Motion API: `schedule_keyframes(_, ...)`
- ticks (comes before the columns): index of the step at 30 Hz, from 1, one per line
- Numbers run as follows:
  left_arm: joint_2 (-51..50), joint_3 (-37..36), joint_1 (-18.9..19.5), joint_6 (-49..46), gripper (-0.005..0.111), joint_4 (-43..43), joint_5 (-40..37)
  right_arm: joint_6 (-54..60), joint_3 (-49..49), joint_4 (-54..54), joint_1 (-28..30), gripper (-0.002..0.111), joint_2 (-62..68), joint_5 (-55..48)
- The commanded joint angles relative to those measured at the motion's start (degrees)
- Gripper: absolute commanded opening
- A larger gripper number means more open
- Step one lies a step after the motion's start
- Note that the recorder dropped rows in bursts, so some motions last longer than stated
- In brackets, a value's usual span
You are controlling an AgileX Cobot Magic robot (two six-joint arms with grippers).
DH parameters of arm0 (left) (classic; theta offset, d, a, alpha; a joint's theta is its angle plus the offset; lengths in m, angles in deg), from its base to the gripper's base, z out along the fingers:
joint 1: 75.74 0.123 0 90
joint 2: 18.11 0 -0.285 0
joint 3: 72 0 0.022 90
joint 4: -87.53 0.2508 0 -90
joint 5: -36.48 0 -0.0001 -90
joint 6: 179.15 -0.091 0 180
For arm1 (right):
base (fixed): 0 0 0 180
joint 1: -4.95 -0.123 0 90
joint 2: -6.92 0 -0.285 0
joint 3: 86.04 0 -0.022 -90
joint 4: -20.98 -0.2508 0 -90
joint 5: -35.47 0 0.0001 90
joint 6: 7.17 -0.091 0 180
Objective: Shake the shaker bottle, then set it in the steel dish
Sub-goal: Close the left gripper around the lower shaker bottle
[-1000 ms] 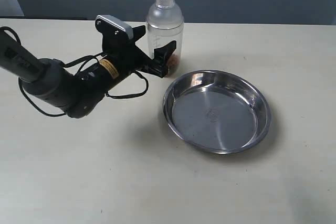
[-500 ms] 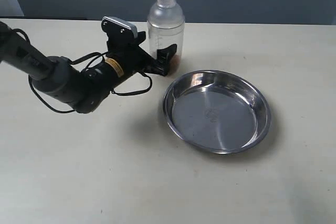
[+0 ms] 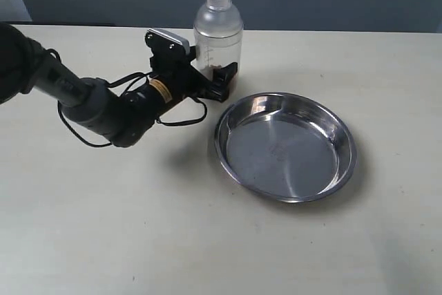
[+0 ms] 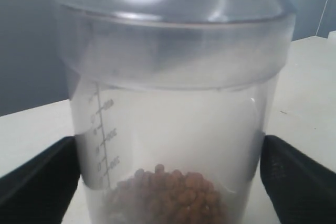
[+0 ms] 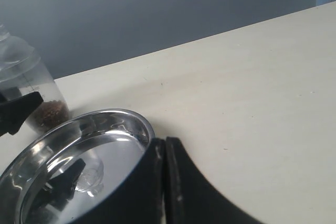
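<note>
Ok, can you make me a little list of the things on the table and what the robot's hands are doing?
shaker bottle: upright on the table, cap on, beside the steel dish
inside the bottle: brown granules at the bottom
steel dish: empty
left gripper: open, jaws either side of the bottle's lower part
right gripper: jaws shut, holding nothing
task: bottle not in the dish yet

The shaker bottle (image 4: 173,129) has its cap and base cropped (left wrist view).
</note>
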Motion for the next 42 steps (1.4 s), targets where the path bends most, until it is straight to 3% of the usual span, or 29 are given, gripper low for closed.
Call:
schedule_keyframes(1,-0.15,1.65,0.17,-0.16,0.086,0.31,-0.5,0.36,0.07,0.16,-0.1,-0.001,-0.22,0.57)
schedule_keyframes(18,-0.15,4.49,0.17,-1.28,0.09,-2.64,-10.18,0.36,0.07,0.16,-0.1,-0.001,-0.22,0.57)
schedule_keyframes(42,-0.15,4.59,0.17,-5.12,0.093,3.73,-11.82,0.36,0.07,0.16,-0.1,-0.001,-0.22,0.57)
